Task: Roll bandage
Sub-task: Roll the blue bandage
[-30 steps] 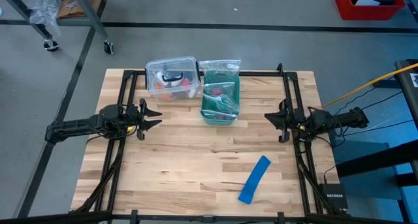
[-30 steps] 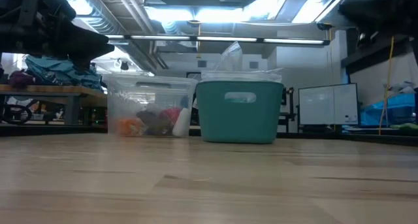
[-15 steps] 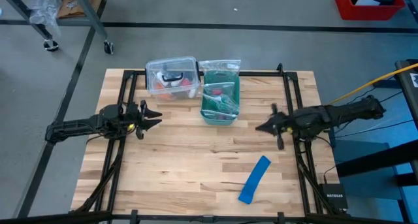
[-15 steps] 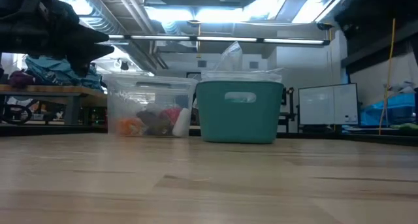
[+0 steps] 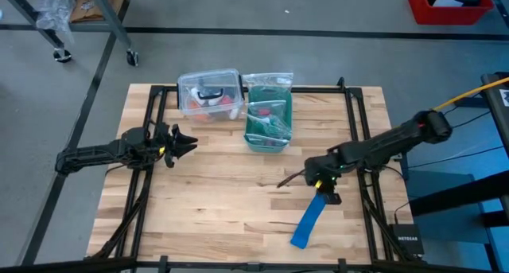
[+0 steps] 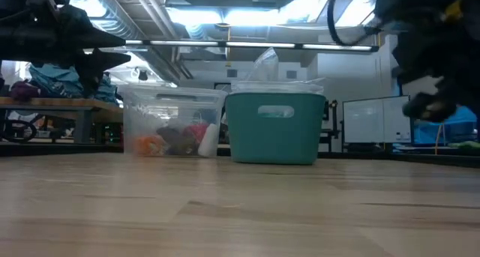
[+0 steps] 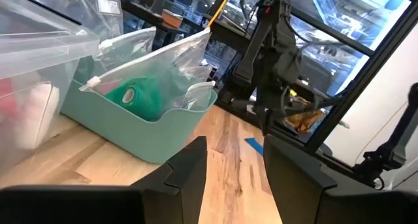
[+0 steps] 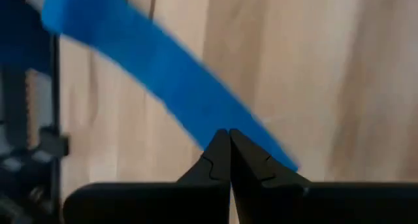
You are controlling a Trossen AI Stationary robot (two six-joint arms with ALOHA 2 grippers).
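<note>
The bandage (image 5: 307, 224) is a flat bright blue strip that lies slanted on the wooden table near its near right part. It also shows in the right wrist view (image 8: 150, 67). My right gripper (image 5: 312, 182) is shut and hangs by the strip's far end. In the right wrist view its fingertips (image 8: 228, 138) stand over the blue strip. It also shows as a dark shape in the low view (image 6: 427, 100). My left gripper (image 5: 189, 144) is open and empty at the table's left, clear of the table (image 7: 235, 165). My right gripper's shut fingertips (image 8: 219, 145) stand over the bandage near its far end (image 8: 261, 142). I cannot tell whether they touch it. The strip lies flat on the table.
A clear plastic box (image 5: 210, 94) with small items and a teal basket (image 5: 268, 123) holding a plastic bag stand at the far middle. Black frame rails (image 5: 359, 122) run along both sides. Bare wood (image 5: 238, 193) lies between the arms.
My right gripper has swung from the table's right edge toward the middle and the near edge, and down to the far end of the bandage. The bandage has stayed where it was. My left arm has kept still.
</note>
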